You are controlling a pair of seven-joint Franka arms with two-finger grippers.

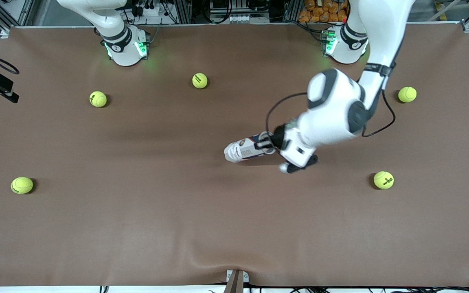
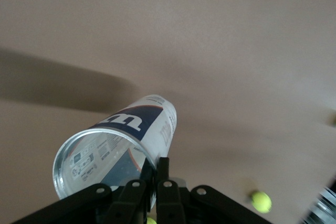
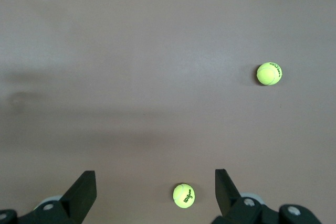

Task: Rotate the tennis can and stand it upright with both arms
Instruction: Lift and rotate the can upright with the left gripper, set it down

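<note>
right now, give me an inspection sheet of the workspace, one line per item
surface: brown table cover, a wrinkle at its edge nearest the front camera
job's things: tennis can near the table's middle, tilted, its open rim pinched by the left gripper
clutter: five tennis balls spread out, none touching the can; one is nearest the left arm's wrist
grippers: left gripper shut on the can's rim; right gripper open, up over a ball, waiting
cables: black cable looped along the left arm
surroundings: metal frame and wiring along the edge by the bases; orange items near the left base
</note>
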